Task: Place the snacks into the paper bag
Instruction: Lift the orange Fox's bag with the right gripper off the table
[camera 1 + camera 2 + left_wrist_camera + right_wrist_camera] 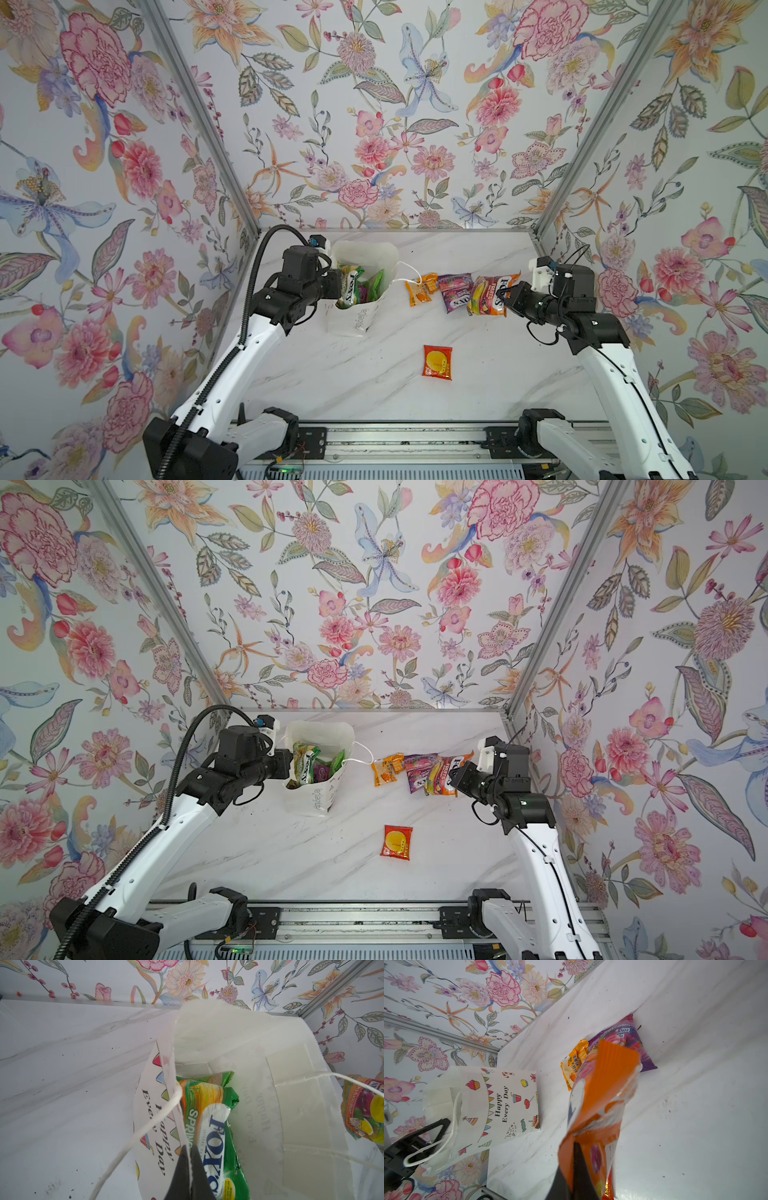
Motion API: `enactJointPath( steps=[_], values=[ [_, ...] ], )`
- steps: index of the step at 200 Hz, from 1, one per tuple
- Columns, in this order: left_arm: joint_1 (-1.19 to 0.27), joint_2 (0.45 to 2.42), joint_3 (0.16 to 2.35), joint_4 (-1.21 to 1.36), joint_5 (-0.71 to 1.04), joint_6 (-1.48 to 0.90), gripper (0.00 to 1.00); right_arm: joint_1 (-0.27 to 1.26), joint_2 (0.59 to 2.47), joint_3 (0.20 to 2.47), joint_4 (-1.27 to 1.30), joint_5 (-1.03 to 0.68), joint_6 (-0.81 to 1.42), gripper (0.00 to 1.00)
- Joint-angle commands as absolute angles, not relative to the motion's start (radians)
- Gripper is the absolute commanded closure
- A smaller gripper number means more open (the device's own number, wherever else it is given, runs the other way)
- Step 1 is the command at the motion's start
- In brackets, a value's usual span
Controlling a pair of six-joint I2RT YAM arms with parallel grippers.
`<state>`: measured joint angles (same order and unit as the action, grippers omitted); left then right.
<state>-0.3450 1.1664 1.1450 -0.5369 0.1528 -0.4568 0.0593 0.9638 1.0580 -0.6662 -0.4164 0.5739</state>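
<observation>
The white paper bag (353, 322) stands open at the back left, with a green Fox's pack (349, 286) and other green snacks inside. My left gripper (338, 284) is shut on the bag's near rim; the left wrist view shows the gripper (190, 1155) pinching the paper wall (228, 1032) beside the green pack (214, 1126). My right gripper (509, 295) is shut on the edge of an orange Fox's Fruits bag (488, 295); in its wrist view the gripper (572, 1159) grips that bag (608, 1084). A purple Fox's bag (455, 293) and small orange packs (419, 291) lie between.
A red pack with a yellow circle (437, 362) lies alone on the marble table, nearer the front. The bag's cord handle (409, 270) trails toward the orange packs. Floral walls close in the back and both sides, and a rail (399, 436) runs along the front.
</observation>
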Motion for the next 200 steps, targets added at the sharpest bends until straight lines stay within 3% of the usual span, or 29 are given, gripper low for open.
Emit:
enactJointPath(
  steps=[1, 200],
  values=[
    [-0.338, 1.131, 1.137, -0.464, 0.174, -0.458, 1.00, 0.102, 0.970, 1.167, -0.697, -0.364, 0.567, 1.00],
    [-0.338, 1.142, 1.133, -0.452, 0.193, -0.454, 1.00, 0.575, 1.278, 1.883, -0.815, -0.026, 0.479, 1.00]
  ],
)
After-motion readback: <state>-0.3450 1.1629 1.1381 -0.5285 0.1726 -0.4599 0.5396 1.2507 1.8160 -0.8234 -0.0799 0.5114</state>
